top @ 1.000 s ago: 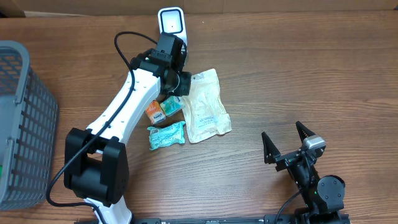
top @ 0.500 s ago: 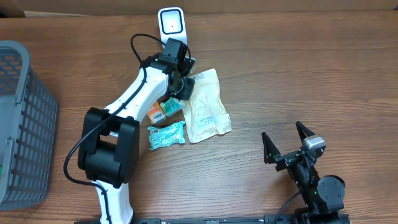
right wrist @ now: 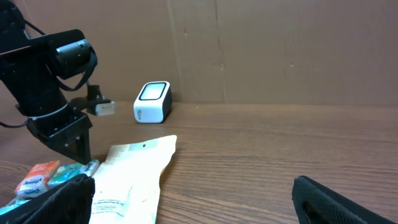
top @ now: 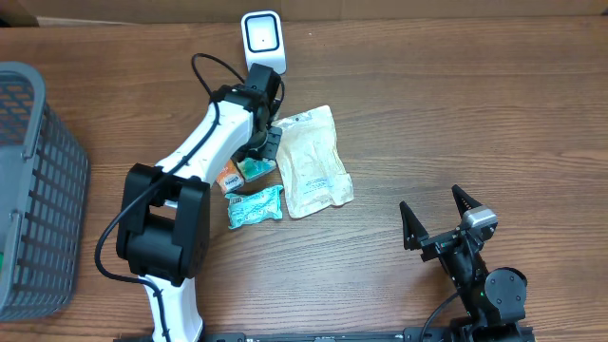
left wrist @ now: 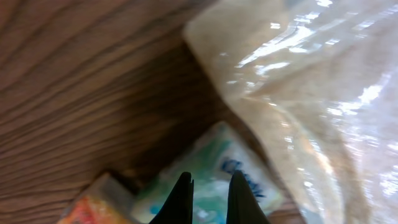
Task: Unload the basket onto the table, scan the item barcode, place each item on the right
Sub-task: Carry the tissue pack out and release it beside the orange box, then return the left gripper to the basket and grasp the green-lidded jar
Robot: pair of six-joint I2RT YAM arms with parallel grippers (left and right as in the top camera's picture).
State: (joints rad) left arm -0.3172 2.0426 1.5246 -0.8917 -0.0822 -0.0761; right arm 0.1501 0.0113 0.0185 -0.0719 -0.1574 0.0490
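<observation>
Overhead: my left tool [top: 270, 144] stands low over the cluster of goods in the middle of the worktop [top: 456, 104], its tip at the edge of a small teal-and-white packet [top: 255, 168]. That packet lies between an orange packet [top: 231, 177] and a large beige pouch [top: 312, 161], with a crumpled teal packet [top: 255, 205] just below. The white barcode scanner [top: 262, 38] stands near, at the far edge; a grey basket [top: 33, 190] sits well apart on the left. My right tool [top: 428, 198] is parked at the near edge, released and wide, carrying nothing. Left wrist: my fingers are clenched almost together directly above the teal-and-white packet, and nothing shows between them; whether they touch it I cannot tell. Right wrist: this confirms the left tool pointing down beside the pouch, with the scanner behind it. Judgement: the step in hand is setting an item down among the goods. The next move calls for opening the left tool and withdrawing it, leaving the packet on the worktop.
</observation>
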